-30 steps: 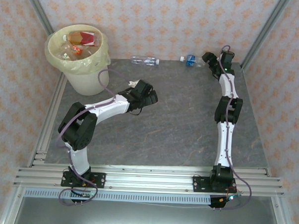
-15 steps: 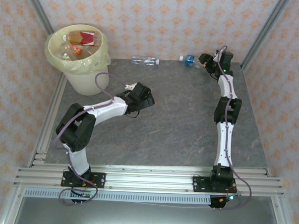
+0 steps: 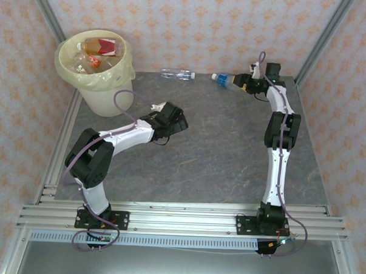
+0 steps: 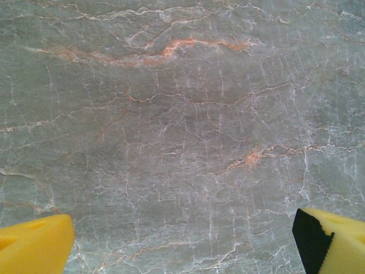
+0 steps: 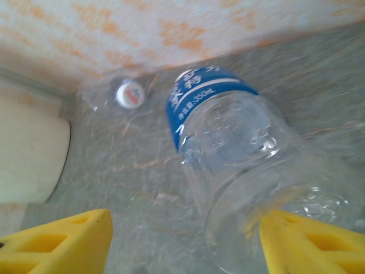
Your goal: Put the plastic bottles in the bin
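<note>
A clear plastic bottle with a blue label (image 3: 224,79) (image 5: 228,148) lies at the table's back right, cap pointing left. My right gripper (image 3: 240,81) (image 5: 185,242) is at its base. The base leans on and overlaps the right finger (image 5: 308,242). A wide gap separates it from the left finger (image 5: 63,240), so the jaws stand open. A second clear bottle (image 3: 176,73) (image 5: 122,94) lies along the back edge. The bin (image 3: 109,97) (image 5: 28,160) stands at the back left with bottles inside. My left gripper (image 3: 181,121) (image 4: 182,242) hangs open over bare table.
Patterned walls and metal frame posts close in the back and sides of the grey marble table (image 3: 218,157). The bin's yellow bag (image 3: 67,71) hangs over its rim. The left arm's cable loops beside the bin.
The right gripper narrowed, turned and swung left along the back edge, and the blue-labelled bottle shifted left with it. The left gripper drew back slightly toward the left.
</note>
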Tool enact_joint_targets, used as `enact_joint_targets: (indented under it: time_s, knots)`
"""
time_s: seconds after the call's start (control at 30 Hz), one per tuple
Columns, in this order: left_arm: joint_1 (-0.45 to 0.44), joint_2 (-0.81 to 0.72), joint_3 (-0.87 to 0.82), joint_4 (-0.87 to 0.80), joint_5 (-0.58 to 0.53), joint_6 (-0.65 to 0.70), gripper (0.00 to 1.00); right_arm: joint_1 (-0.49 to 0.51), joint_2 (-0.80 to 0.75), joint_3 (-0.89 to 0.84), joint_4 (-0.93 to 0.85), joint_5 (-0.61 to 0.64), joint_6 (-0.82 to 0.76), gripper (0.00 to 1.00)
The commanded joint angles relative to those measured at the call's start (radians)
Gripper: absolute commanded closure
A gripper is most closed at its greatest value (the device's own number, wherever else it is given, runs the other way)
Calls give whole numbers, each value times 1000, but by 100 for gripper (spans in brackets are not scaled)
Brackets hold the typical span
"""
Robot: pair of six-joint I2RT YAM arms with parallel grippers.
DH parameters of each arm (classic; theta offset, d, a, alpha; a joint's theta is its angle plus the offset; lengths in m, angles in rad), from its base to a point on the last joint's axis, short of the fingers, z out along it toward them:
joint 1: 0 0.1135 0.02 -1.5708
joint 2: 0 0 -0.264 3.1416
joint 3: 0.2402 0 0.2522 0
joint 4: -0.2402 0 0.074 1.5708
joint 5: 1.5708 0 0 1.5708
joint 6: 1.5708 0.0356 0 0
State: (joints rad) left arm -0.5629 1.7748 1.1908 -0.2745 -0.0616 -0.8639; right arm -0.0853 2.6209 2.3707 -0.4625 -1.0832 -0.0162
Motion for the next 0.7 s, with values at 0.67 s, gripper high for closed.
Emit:
enact_joint_targets:
  time_s: [0.67]
  knots:
    - [-9,-44,-23,-19,-54,-12,0,62,-249,-430,153,372,-386,1]
